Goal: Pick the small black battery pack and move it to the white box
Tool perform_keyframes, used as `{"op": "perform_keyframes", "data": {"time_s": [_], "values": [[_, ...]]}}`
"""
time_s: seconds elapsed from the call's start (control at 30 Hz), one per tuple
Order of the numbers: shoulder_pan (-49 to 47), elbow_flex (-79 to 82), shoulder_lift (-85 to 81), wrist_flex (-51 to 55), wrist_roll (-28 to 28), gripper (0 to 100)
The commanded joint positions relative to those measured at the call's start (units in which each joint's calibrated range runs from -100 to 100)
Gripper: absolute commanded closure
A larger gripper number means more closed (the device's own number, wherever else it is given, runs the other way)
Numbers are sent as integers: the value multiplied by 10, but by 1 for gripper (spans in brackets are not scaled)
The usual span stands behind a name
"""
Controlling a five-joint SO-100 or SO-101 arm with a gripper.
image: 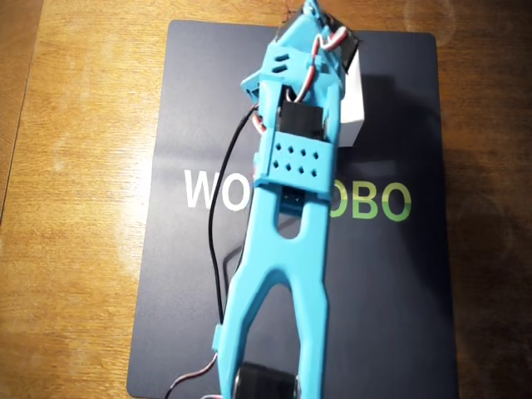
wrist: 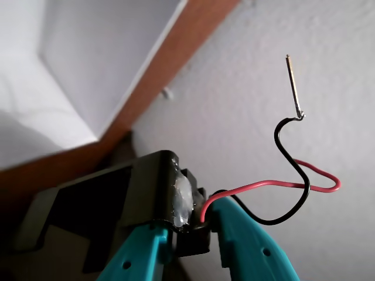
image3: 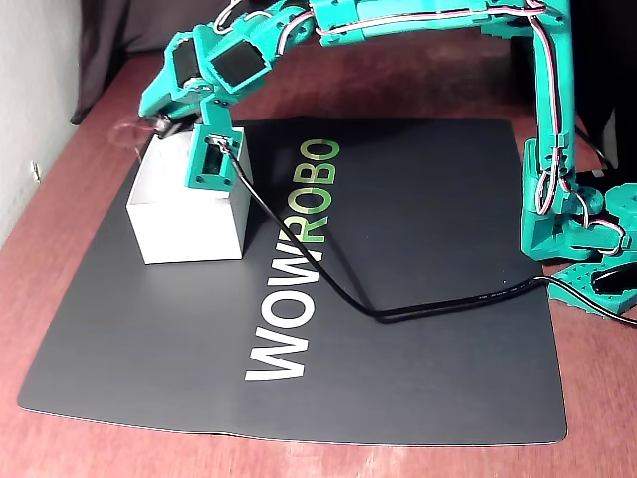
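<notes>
My teal gripper [wrist: 187, 234] is shut on the small black battery pack [wrist: 117, 199], gripping the end where its red and black wires [wrist: 293, 187] come out. The wires curl up freely to the right. The open white box [wrist: 88, 58] lies just beyond and below the pack in the wrist view. In the fixed view the gripper [image3: 159, 124] hangs over the far left rim of the white box [image3: 189, 224]. In the overhead view the arm hides most of the box [image: 356, 100] and the pack is partly hidden.
The box stands on a black WOWROBO mat [image3: 418, 299] on a wooden table. The arm's black cable [image3: 398, 314] trails across the mat to the base [image3: 577, 229] at the right. A white wall [image3: 30, 80] stands close to the left.
</notes>
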Motion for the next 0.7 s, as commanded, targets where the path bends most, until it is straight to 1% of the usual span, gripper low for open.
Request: {"op": "perform_keyframes", "data": {"time_s": [0.0,0.1,0.33,0.53,0.67], "values": [[3,-41,1,79,-9,99],[-1,-39,6,123,-11,99],[-4,-32,9,120,-6,99],[-17,-30,32,120,45,99],[-25,-30,35,121,64,99]]}}
